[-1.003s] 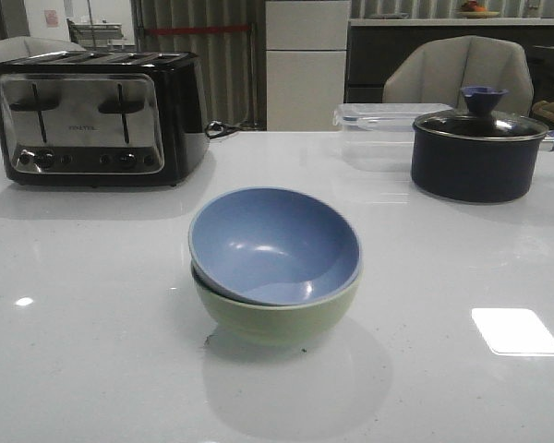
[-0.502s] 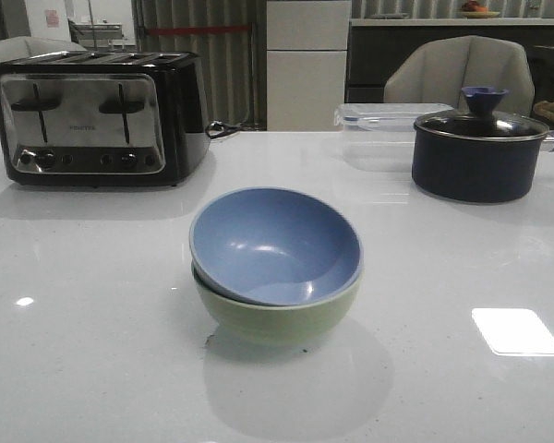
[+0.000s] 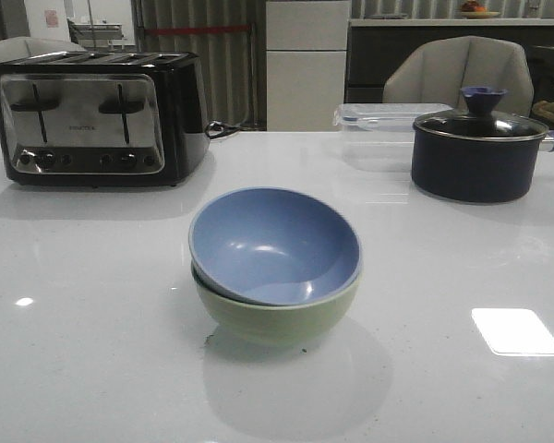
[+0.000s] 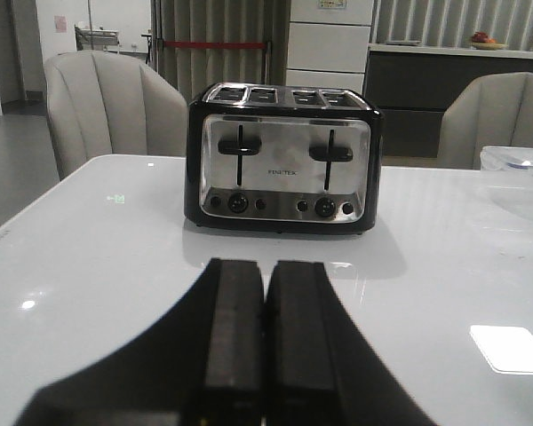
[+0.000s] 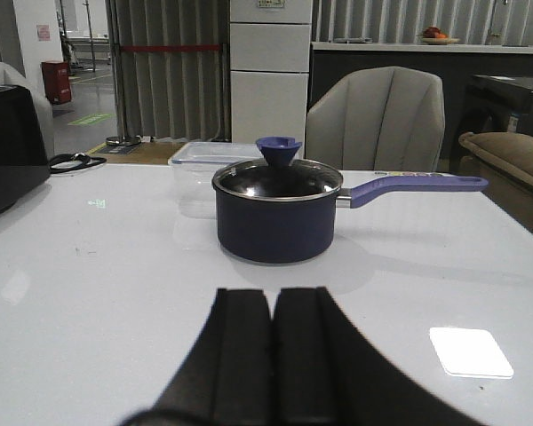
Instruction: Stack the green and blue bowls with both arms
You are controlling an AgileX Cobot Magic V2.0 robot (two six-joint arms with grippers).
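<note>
Right in the centre of the front view, the blue bowl [image 3: 275, 245] sits nested inside the green bowl [image 3: 277, 317], tilted a little so its rim rides higher on the left than on the right. Both rest on the glossy white table [image 3: 92, 351], with a soft shadow beneath them toward the lower middle of the frame. Neither arm shows in this view.

At upper left stands a black and chrome toaster [image 3: 97, 118], well apart from the bowls. At upper right is a dark lidded pot [image 3: 478, 152] with a blue knob, and just behind it to the left a clear plastic container [image 3: 379, 125]. A bright rectangular reflection lies on the table at lower right.

From the left wrist view, the left gripper [image 4: 265, 342] fills the lower centre of the frame — its two black fingers pressed together with only a thin seam between them, nothing held. The toaster faces it across bare tabletop.

From the right wrist view, the right gripper [image 5: 273, 355] looks the same — fingers closed against each other, empty. Beyond it stands the pot, its purple handle pointing to the right of the frame, the container behind it.
</note>
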